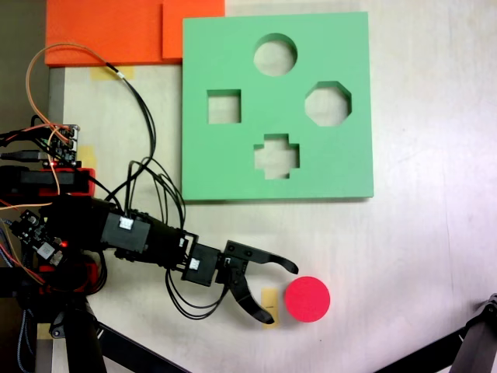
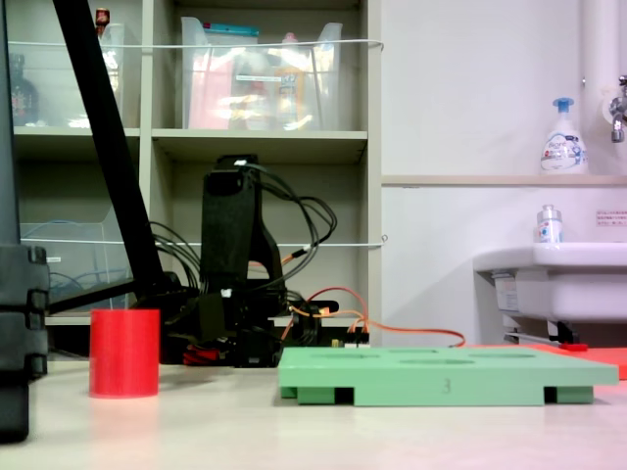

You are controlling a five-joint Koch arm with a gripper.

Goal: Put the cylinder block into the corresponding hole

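I have the gripper (image 1: 283, 291) low in the frame of a fixed view, its two jaws spread wide and holding nothing, their tips bracketing the left side of the cylinder block (image 1: 307, 299), which stands on the table at lower right, just beside the jaws but, as far as I can judge, not yet touched. That spread reads to me as the approach to a grasp: the opening is wide enough to take the block's width. The green foam board (image 1: 233, 155) sits higher in the frame, well apart, and the corresponding hole (image 1: 275, 54) is its round cut-out at the top edge, beyond the cross, square and octagon. From above I get the layout; from the table-level fixed view I get height instead: the cylinder block (image 2: 124, 352) stands upright at left, taller than the green foam board (image 2: 446, 377) at right.
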